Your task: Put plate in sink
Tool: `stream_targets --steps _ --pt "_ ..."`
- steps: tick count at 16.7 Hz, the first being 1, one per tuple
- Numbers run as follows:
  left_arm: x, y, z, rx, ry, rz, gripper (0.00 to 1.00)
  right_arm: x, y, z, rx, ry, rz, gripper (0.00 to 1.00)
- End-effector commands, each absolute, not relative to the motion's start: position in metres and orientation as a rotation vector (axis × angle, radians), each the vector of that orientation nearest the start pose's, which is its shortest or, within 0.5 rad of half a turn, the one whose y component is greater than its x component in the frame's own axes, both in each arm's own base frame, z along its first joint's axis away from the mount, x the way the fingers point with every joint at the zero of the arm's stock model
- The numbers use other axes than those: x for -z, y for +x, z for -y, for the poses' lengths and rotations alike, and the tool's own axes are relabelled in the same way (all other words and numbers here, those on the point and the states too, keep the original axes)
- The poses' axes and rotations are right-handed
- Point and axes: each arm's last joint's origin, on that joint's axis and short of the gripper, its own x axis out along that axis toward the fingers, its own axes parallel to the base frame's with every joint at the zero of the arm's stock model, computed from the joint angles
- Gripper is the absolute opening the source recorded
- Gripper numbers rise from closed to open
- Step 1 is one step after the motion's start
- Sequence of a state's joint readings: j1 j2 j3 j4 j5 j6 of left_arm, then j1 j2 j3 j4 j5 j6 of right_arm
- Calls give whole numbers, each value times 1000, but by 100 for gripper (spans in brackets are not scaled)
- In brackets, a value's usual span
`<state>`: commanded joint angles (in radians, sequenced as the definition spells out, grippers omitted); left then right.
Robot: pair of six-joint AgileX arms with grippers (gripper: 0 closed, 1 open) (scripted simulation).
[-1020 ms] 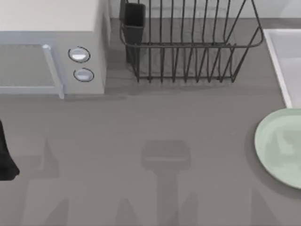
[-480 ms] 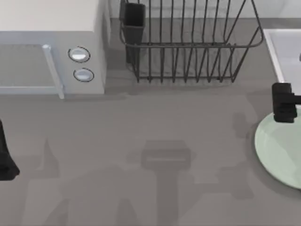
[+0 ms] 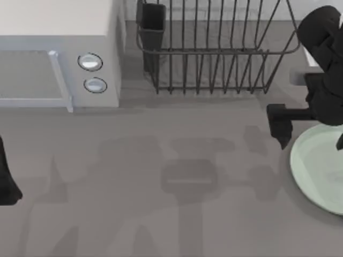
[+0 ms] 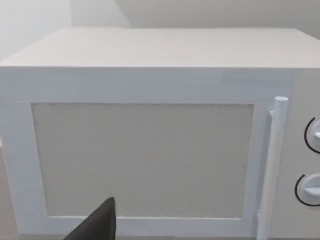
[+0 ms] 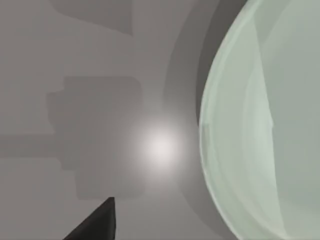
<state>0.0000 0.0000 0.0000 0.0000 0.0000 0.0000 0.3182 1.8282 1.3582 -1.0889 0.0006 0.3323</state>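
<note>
The pale mint-green plate (image 3: 317, 172) lies flat on the grey counter at the right edge of the top view, partly cut off. My right gripper (image 3: 310, 134) hangs open over the plate's rear-left rim, one finger (image 3: 280, 127) left of the plate, the other at the picture's edge. In the right wrist view the plate (image 5: 265, 125) curves past one dark fingertip (image 5: 97, 222). The sink (image 3: 307, 55) is at the back right, mostly hidden behind my right arm. My left gripper (image 3: 5, 179) is parked at the left edge, open, facing the microwave.
A white microwave (image 3: 59, 53) with two knobs stands at the back left; its door (image 4: 142, 160) and handle face my left wrist. A dark wire dish rack (image 3: 214, 48) stands at the back centre, next to the right arm. Bare counter spans the middle and front.
My right arm has come in from the upper right and swung left; its gripper now spreads across the plate's rear-left rim. Plate and left arm have not moved.
</note>
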Motion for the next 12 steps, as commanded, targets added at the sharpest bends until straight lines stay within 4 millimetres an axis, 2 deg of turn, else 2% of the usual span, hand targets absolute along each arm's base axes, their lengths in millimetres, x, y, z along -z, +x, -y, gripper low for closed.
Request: stream_targets --steps 7,9,12 --pt "-160 106 1 0 0 0 100 -196 324 -109 11 11 -1570 100" --pt "-160 106 1 0 0 0 100 -183 325 -109 13 9 -1579 100" --pt "-160 106 1 0 0 0 100 -151 328 -111 8 11 -1566 100"
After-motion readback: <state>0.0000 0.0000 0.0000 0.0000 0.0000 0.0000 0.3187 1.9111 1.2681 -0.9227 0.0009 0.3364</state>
